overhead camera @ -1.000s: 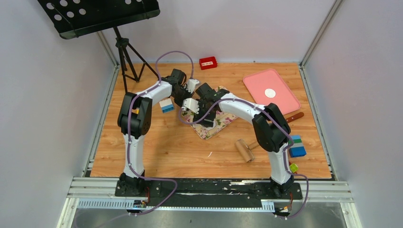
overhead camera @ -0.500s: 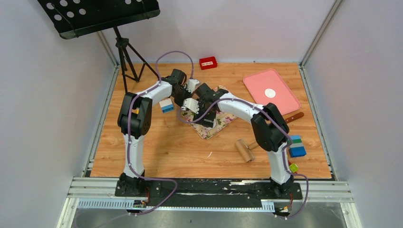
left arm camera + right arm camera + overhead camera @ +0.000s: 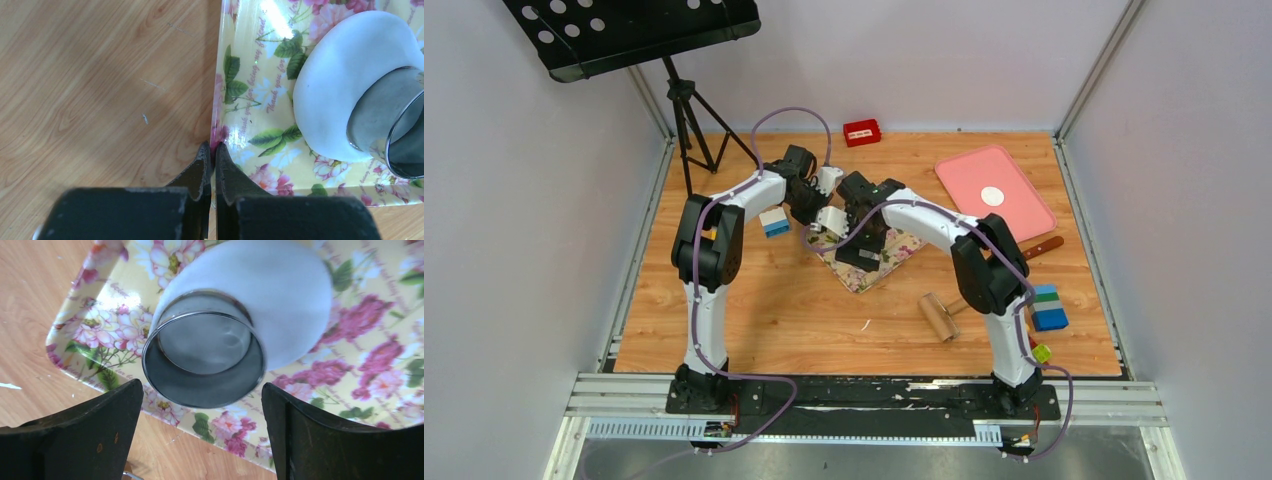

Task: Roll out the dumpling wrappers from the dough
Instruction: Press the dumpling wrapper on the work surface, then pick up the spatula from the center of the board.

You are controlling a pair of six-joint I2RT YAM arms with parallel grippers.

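Dough: a flattened, matte white sheet of dough lies on a yellow floral-printed tray near the middle of the table.
Cutter: a round metal ring cutter stands upright on one edge of the dough sheet.
Right arm: the right gripper has its jaws spread wide, one finger on either side of the ring cutter. Neither finger touches it and nothing is held.
Left arm: the left gripper has its jaws closed together, with the tips at the floral tray's rim. Whether the rim is pinched cannot be told.
Wrapper: one thin white round dumpling wrapper lies on a pink rectangular tray at the far right, well apart from the dough.
Surface: a wood-grain table.
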